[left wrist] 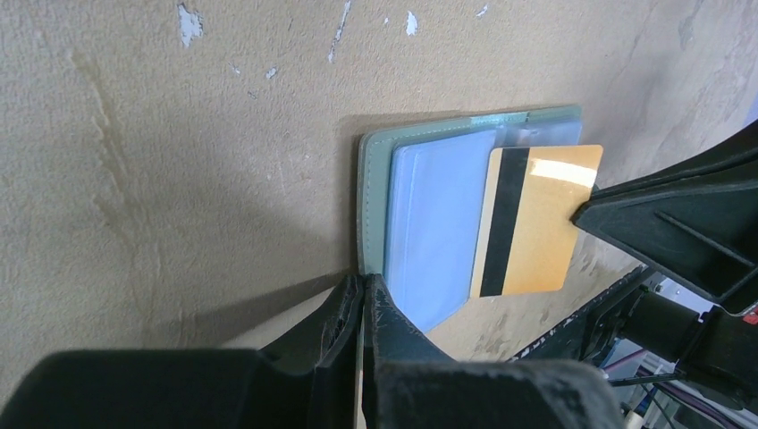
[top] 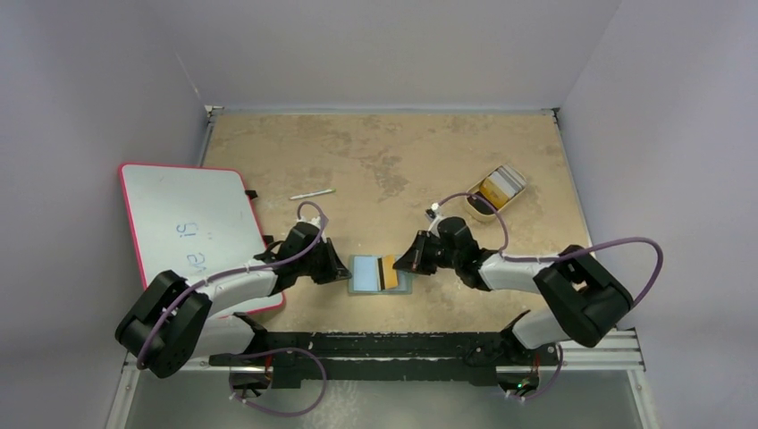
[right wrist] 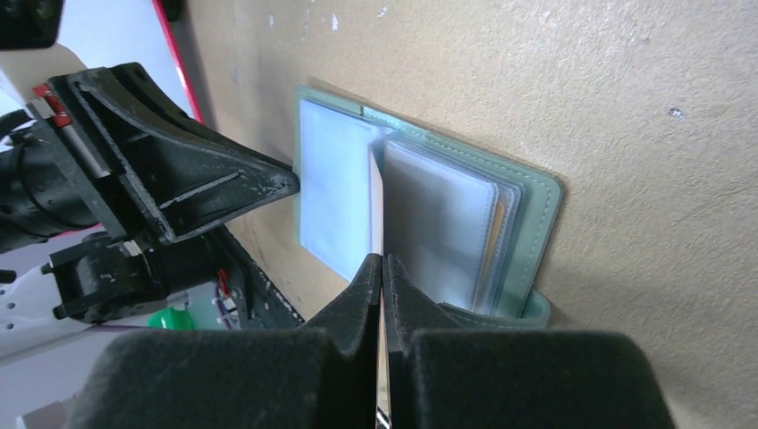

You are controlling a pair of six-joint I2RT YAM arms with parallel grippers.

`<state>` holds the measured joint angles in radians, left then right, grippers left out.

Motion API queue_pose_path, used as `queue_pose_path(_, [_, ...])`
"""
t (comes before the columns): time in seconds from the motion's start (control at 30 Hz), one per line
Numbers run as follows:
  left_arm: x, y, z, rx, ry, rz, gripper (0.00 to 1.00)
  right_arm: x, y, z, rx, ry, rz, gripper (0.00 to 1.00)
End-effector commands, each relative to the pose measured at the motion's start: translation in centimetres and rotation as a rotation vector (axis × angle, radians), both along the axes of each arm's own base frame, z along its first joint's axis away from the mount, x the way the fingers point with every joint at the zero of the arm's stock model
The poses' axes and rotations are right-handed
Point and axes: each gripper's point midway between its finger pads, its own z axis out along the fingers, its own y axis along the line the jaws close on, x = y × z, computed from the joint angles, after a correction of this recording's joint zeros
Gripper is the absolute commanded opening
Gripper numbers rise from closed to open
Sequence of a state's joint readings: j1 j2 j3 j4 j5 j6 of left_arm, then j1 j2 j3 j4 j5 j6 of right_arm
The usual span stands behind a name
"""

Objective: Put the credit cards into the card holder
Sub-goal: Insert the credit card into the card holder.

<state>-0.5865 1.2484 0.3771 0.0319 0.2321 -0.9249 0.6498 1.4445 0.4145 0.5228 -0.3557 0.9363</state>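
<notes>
The card holder (top: 365, 275) lies open on the table between both arms, its grey-green cover (left wrist: 374, 179) down and its pale blue pocket (left wrist: 438, 223) up. My left gripper (left wrist: 366, 284) is shut on the left edge of that cover. My right gripper (right wrist: 382, 261) is shut on a yellow-orange credit card (left wrist: 541, 223) with a black stripe. The card shows edge-on (right wrist: 376, 201) between the blue page and the clear pockets (right wrist: 442, 223). I cannot tell whether its far edge is inside a pocket. More credit cards (top: 501, 186) sit far right.
The spare cards rest in a tan rounded tray (top: 475, 209) at the back right. A white board with a red rim (top: 192, 228) lies at the left beside my left arm. A thin pale pen (top: 311, 194) lies beyond the holder.
</notes>
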Motion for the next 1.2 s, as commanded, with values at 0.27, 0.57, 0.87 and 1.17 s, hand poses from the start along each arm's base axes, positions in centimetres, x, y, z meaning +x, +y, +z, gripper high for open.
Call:
queue_pose_path(0.27, [0.9, -0.3, 1.2, -0.021, -0.039, 0.009, 0.00, 0.3, -0.3, 0.7, -0.002, -0.002, -0.049, 0.00])
queue_pose_path(0.57, [0.9, -0.3, 1.3, -0.027, -0.039, 0.013, 0.00, -0.1, -0.2, -0.5, -0.018, 0.032, -0.027, 0.00])
queue_pose_path(0.87, [0.8, -0.2, 1.3, -0.029, -0.040, 0.016, 0.00, 0.3, 0.9, -1.0, 0.004, 0.033, 0.008, 0.00])
queue_pose_path(1.17, [0.8, -0.2, 1.4, -0.031, -0.040, 0.018, 0.00, 0.8, 1.2, -1.1, 0.020, 0.023, -0.007, 0.00])
